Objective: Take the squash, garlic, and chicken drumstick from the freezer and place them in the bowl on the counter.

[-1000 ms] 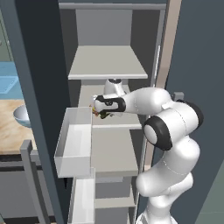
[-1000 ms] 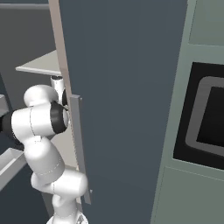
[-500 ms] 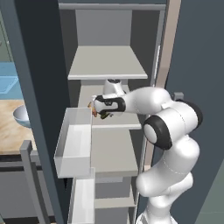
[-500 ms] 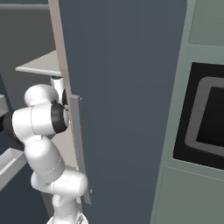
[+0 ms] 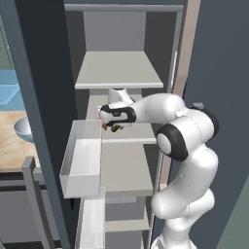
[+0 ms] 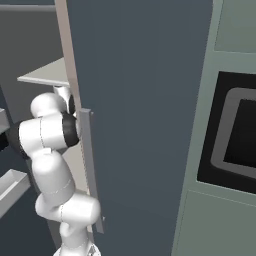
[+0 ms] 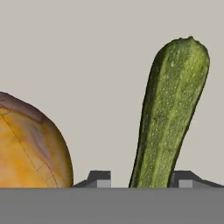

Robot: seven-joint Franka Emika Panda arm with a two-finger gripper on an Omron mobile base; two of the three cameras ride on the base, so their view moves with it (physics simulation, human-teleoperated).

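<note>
In the hand view the dark green squash (image 7: 170,113) stands between my two finger tips, against the right one, and my gripper (image 7: 141,179) is open. The orange-brown chicken drumstick (image 7: 30,144) lies close to its left on the pale shelf. From the left base camera my gripper (image 5: 108,124) reaches into the open freezer (image 5: 39,58) over the middle shelf (image 5: 127,133), with a green end and an orange bit at its tip. The bowl (image 5: 22,129) rests on the counter (image 5: 10,148) at far left. The garlic is out of view.
A white door bin (image 5: 82,163) juts out just below and left of my hand. Another pale shelf (image 5: 119,70) is above it. The freezer's dark door (image 6: 145,100) stands on my right, with a wall oven (image 6: 240,135) beyond.
My gripper has edged slightly left along the middle shelf. The base and the rest of the scene have stayed put.
</note>
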